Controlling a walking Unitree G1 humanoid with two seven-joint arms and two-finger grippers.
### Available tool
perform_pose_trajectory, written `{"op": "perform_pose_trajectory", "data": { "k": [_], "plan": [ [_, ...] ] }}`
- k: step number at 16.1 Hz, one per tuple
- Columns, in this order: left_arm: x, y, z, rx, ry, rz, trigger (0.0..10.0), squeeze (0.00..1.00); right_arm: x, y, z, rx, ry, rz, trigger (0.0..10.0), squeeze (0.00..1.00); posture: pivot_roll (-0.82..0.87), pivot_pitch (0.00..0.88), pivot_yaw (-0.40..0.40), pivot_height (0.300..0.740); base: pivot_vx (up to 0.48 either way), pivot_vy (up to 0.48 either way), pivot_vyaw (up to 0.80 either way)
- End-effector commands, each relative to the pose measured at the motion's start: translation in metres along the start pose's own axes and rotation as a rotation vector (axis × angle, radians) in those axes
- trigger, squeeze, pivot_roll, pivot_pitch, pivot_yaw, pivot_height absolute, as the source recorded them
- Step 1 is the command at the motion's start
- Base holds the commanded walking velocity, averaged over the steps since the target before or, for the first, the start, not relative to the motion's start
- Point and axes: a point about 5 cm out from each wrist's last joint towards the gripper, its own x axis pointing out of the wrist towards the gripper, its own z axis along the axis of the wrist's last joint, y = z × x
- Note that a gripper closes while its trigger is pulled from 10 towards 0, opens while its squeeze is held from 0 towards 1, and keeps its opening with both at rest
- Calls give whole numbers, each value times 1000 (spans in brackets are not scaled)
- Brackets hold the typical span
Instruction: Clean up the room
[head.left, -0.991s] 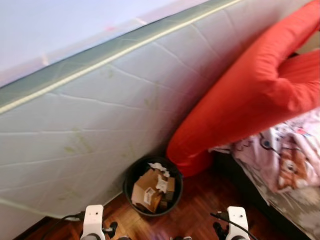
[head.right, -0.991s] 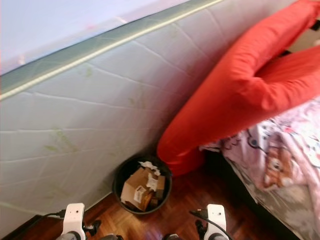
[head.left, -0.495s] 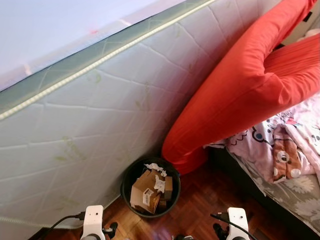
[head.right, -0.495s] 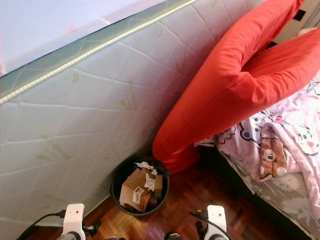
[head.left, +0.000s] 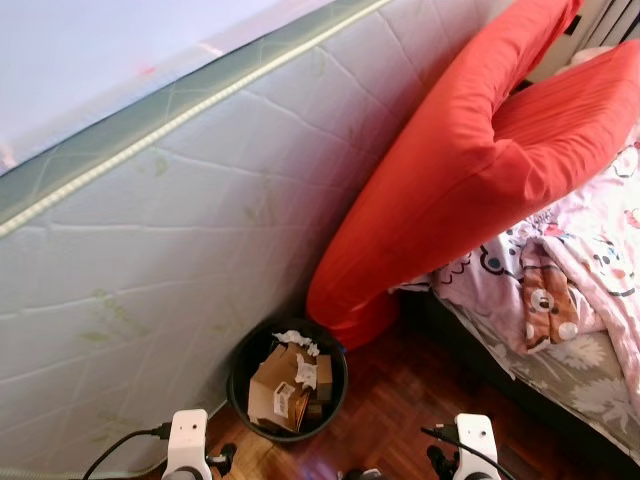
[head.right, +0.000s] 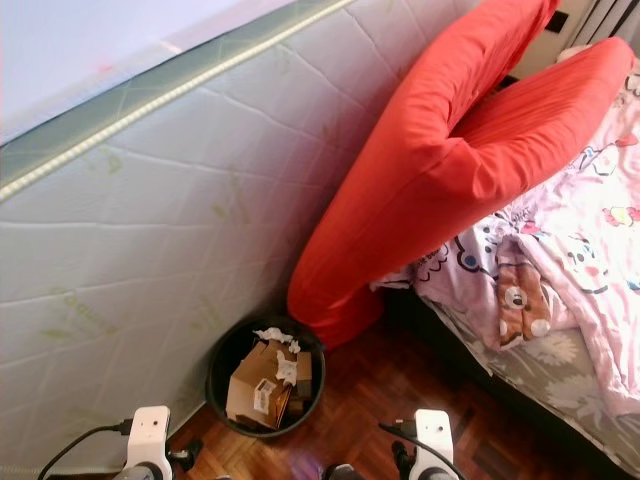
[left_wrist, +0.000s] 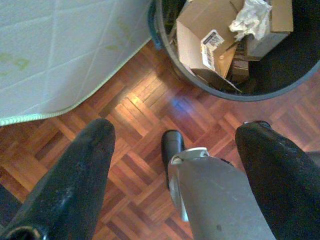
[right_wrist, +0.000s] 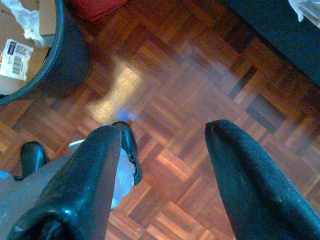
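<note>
From the robot's head, the paired eye cameras look forward and steeply down on a black waste bin standing against a leaning mattress, the right eye's picture offset slightly from the left's. Each wrist camera hangs low over the parquet floor, looking straight down between its open jaws. The bin's rim and cardboard scraps appear in all four views.

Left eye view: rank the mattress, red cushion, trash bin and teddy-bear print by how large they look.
1. Mattress, leaning upright
2. Red cushion
3. Trash bin, holding cardboard
4. Teddy-bear print on the pink bedding

No close calls in this view.
</note>
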Motion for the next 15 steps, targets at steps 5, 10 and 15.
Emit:
{"op": "perform_pose_trajectory", "data": {
  "k": [5, 10, 15],
  "plan": [
    [-3, 3, -12, 8, 40, 8, 10000, 0, -2, 0, -9, 11, 21, 1, 10000, 0, 11, 205, -7, 740, 0, -61, 0],
    [-3, 3, -12, 5, 40, 8, 10000, 0, -2, 0, -9, 7, 33, 2, 10000, 0, 12, 206, -9, 740, 0, -338, -399],
    [-3, 3, -12, 5, 40, 8, 10000, 0, -2, 0, -8, 7, 22, 3, 10000, 0, 12, 206, -9, 740, 0, -337, -407]
  ]
}}
